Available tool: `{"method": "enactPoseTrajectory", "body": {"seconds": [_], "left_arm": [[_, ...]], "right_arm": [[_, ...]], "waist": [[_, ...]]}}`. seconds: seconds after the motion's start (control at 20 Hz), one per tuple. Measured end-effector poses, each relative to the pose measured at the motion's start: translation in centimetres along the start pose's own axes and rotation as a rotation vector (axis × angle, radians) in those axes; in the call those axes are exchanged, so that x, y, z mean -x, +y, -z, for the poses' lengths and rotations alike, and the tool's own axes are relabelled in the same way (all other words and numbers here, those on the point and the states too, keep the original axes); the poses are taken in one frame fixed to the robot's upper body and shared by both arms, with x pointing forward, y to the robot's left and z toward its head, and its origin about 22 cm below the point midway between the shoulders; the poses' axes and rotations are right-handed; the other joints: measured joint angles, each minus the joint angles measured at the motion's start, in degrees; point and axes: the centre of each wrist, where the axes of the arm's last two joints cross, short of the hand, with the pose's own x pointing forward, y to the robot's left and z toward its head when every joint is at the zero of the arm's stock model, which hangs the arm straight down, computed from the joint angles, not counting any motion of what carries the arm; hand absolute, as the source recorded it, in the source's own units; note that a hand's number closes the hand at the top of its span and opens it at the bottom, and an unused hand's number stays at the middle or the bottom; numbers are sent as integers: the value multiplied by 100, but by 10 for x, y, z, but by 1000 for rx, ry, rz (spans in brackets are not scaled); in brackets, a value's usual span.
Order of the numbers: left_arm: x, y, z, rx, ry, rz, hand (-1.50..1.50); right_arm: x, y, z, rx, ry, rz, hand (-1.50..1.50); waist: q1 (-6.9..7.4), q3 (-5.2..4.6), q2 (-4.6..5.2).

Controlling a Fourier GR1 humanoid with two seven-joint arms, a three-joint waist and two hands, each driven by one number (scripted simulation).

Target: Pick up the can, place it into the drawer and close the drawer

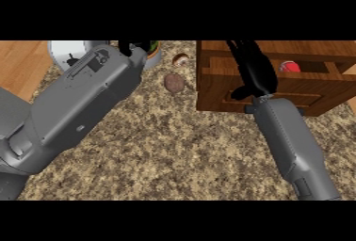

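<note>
The red can (290, 66) lies inside the open wooden drawer (316, 75) at the upper right. My right hand (254, 70) stretches over the drawer's left part with its fingers straight, open and holding nothing. The can sits just to the right of it, apart from the fingers. My left forearm fills the left side of the view. Only a bit of the left hand (129, 47) shows at the top edge, next to a green thing (151, 45), and its grip is hidden.
The wooden cabinet (215, 89) stands on the speckled counter (173, 141). Two brown items (173, 83) (181, 59) lie left of it. A white and grey object, partly hidden, sits at the top left.
</note>
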Motion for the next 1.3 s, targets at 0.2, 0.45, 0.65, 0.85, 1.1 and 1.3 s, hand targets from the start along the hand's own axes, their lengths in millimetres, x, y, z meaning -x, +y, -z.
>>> {"method": "enactPoseTrajectory", "body": {"seconds": [0.2, 0.45, 0.65, 0.85, 1.1, 1.3], "left_arm": [[-5, 12, -3, 6, 0, -9, -150], [-11, 21, -5, 10, 0, -12, -150], [-17, 24, -6, 8, -7, -9, -150], [-15, 29, -11, 21, -9, -8, -150], [-22, 29, -16, 32, -19, -8, -150], [-22, 32, -19, 36, -13, -6, -150]], "right_arm": [[11, 4, 7, 31, 12, -22, -150], [17, 4, 18, 66, 36, -41, -150], [23, 0, 28, 94, 62, -48, -150], [23, -6, 37, 112, 83, -51, -150], [25, -14, 47, 97, 96, -76, -150], [24, -19, 52, 84, 105, -80, -150]], "waist": [[86, -5, 7], [127, 14, 60], [169, 55, 126], [223, 79, 166], [278, 105, 226], [314, 117, 264]]}}
